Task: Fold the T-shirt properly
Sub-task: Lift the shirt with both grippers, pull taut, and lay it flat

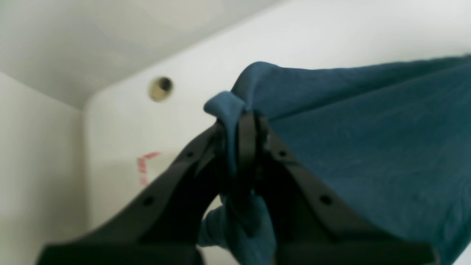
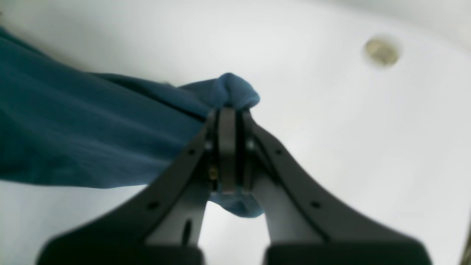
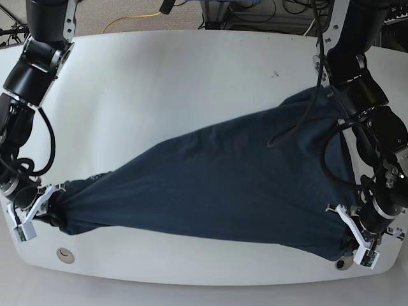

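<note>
Left wrist view: left gripper (image 1: 246, 121) was pinched tight on a bunched bit of the T-shirt (image 1: 368, 140), cloth squeezed between the black fingers (image 1: 294, 173) and poking out above the tips and below them at 6 o'clock. Rest of the navy fabric spread away toward 3 o'clock, taut, with a long crease. White table (image 1: 121, 125) behind, a round hole (image 1: 160, 88) at 10 o'clock from the tips, a blurry red mark (image 1: 144, 169) at 8 o'clock, unreadable. Right wrist view: right gripper (image 2: 228, 114) also clamped on the T-shirt (image 2: 73, 140), a small knob of cloth sticking out just past the tips at 12 o'clock and a bit hanging under them. Fabric stretched off toward 9 o'clock over the table (image 2: 349, 147); a round hole (image 2: 381, 52) sat at 2 o'clock, well apart from the cloth. Base view: T-shirt (image 3: 223, 185) lay stretched across the table (image 3: 159, 83) in a long wedge, narrow end at 8 o'clock, wide end at 3 to 4 o'clock. Right gripper (image 3: 39, 210) held the narrow bunched end near the table's 8 o'clock edge, just above a hole (image 3: 64, 254). Left gripper (image 3: 354, 239) held the lower corner of the wide end at 5 o'clock near the table's edge. Cables (image 3: 299, 19) ran on the floor past the table's far edge at 12 o'clock.
</note>
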### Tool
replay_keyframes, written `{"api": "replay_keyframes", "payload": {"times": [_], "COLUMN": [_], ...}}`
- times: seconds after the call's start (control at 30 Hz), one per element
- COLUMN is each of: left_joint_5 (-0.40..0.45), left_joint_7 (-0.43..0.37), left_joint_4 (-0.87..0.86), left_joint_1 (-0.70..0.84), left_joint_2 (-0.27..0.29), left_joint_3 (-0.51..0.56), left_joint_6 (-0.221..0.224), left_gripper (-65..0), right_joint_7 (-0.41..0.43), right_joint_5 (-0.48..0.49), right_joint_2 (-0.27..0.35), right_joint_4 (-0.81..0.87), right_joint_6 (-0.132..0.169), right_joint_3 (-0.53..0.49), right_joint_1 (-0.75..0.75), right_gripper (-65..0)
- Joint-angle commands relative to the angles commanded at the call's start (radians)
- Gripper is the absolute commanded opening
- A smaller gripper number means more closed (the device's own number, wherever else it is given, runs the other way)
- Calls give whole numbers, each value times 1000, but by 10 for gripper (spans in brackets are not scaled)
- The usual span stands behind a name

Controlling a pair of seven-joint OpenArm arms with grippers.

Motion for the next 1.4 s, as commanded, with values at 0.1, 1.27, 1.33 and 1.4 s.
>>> {"api": "replay_keyframes", "payload": {"times": [0.1,1.27,1.33,1.4], "left_joint_5": [0,-6,-6,-6], "left_joint_7": [31,69,69,69], "left_joint_4": [15,193,213,219], "left_joint_1": [-100,241,325,410], "left_joint_2": [-3,-81,-81,-81], "left_joint_3": [0,6,-18,-57], "left_joint_6": [0,0,0,0], "left_gripper": [-650,-650,-650,-650], "right_joint_7": [0,-112,-112,-115], "right_joint_5": [3,8,8,8], "right_joint_2": [41,71,52,28], "right_joint_4": [-29,147,189,226], "right_joint_6": [0,0,0,0], "right_joint_3": [-83,-35,23,74], "right_joint_1": [126,-98,-209,-311], "right_gripper": [-650,-650,-650,-650]}}
